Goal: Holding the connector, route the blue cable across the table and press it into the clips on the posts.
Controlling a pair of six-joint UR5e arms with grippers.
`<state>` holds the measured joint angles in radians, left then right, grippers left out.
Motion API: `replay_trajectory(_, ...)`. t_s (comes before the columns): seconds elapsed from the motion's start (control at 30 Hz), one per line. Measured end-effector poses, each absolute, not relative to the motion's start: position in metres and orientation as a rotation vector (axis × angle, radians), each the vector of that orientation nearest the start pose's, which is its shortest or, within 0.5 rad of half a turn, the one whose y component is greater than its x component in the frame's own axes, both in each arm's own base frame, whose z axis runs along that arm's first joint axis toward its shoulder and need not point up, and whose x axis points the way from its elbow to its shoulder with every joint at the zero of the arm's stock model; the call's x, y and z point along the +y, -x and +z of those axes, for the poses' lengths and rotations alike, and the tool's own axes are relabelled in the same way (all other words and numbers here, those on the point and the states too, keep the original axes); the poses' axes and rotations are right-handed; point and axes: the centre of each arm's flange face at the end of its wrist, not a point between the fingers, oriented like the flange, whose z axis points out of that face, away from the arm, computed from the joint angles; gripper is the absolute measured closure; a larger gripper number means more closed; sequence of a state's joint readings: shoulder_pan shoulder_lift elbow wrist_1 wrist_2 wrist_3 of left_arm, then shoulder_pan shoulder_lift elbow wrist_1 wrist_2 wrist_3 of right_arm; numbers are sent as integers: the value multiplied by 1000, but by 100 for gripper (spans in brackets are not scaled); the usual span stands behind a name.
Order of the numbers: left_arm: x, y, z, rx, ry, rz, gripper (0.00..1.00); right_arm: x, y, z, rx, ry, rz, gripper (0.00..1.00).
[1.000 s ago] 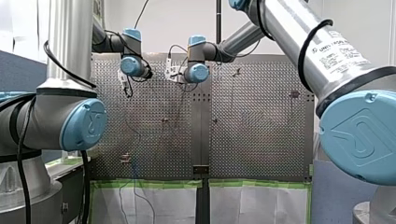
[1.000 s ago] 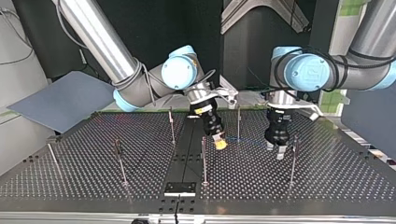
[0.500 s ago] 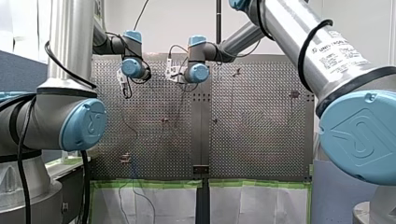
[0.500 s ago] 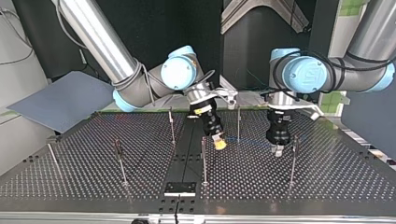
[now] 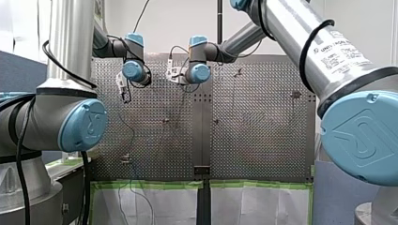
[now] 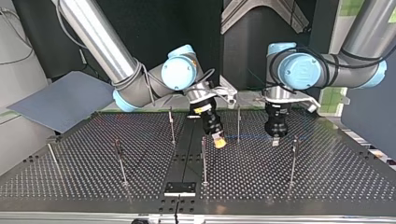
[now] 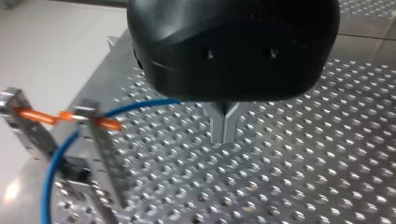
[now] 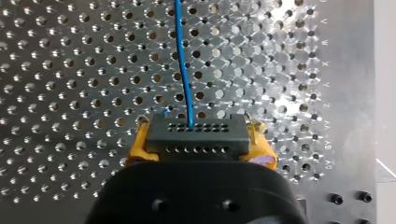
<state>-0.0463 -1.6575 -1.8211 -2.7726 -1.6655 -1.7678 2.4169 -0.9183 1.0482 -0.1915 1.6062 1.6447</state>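
Right gripper (image 8: 199,141) around connector (image 8: 196,135), yellow pads (image 8: 138,146) mostly behind it.

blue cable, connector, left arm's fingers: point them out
blue cable (image 8: 184,70), right wrist view, mid stretch ahead of the connector
connector (image 8: 196,140), right wrist view, its dark holed face
left fingers (image 7: 217,130), left wrist view, one metal finger

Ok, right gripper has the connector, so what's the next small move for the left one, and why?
Probably ease my left gripper toward the post beside it, so the blue cable meets the orange clip. My right gripper is shut on the connector, the cable spans between the grippers, and in the left wrist view it passes close by that clip, apparently not seated.
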Motion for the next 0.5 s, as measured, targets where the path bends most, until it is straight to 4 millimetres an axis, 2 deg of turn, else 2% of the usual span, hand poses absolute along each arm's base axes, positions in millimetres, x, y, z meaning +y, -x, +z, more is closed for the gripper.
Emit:
replay_trajectory(0.2,-147,-493,339,1549,199,-96,100,-398,-646,347,1062,2394,-2507,100)
replay_trajectory(0.5,-153,-476,309,1563,197,-99,100,-390,-636,313,1088,2480,-2398,100)
